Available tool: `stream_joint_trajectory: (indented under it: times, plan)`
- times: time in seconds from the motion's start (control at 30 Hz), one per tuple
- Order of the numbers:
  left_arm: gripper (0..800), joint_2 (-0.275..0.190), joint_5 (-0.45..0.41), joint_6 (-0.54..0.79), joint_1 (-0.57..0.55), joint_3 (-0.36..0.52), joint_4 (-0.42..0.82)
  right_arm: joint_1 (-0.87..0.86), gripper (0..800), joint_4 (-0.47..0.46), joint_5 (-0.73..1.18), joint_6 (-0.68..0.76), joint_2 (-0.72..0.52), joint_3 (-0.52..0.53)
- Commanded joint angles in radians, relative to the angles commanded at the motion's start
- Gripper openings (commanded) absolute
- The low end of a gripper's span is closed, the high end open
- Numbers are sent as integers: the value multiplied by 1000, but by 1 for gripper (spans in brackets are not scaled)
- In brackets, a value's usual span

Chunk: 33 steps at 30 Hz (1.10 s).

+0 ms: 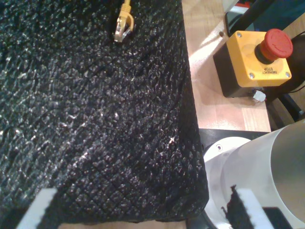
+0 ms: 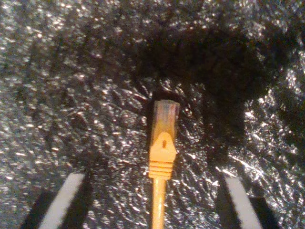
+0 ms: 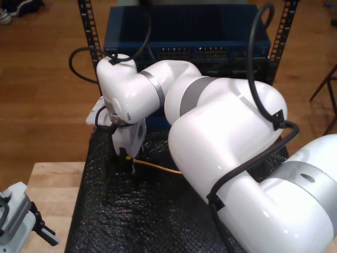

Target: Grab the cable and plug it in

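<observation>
Cable (image 3: 158, 167) hidden past a short yellow run, passing behind the big white arm (image 3: 226, 132) in the exterior view; plug end masked there by my second tool (image 3: 128, 158). Cable cut off by the picture edge in both wrist views. Emergency-stop box (image 1: 257, 59) lettering too small to read. Blue rack unit (image 3: 189, 39) ports too small to tell apart, lower part blocked by the arm. Grey device (image 3: 16, 219) cropped at exterior view's left corner, near side.

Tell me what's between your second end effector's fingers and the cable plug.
Just bare black mat; the plug lies untouched between the open fingers in the second wrist view.
</observation>
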Motion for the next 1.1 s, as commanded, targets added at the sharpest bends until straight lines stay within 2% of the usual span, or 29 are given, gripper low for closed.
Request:
stream_joint_trajectory:
  times: [0.23, 0.53, 0.67, 0.83, 0.93, 1.1]
  plan:
    - [800, 0, 0, 0, 0, -2, 0, 2, 536, -3, -3, 29, 0, -3]
    - [800, 0, 2, 0, 0, -2, 0, 14, 447, -3, -2, 29, 21, -31]
    - [800, 0, 2, 0, 0, -2, 0, 14, 442, -3, -3, 29, 23, -32]
    - [800, 0, 2, 0, 0, -2, 0, 15, 385, -5, -3, 32, 26, -31]
    - [800, 0, 2, 0, 0, -2, 0, 18, 324, -5, -3, 35, 26, -31]
    - [800, 0, 2, 0, 0, -2, 0, 20, 284, -5, -5, 35, 26, -31]
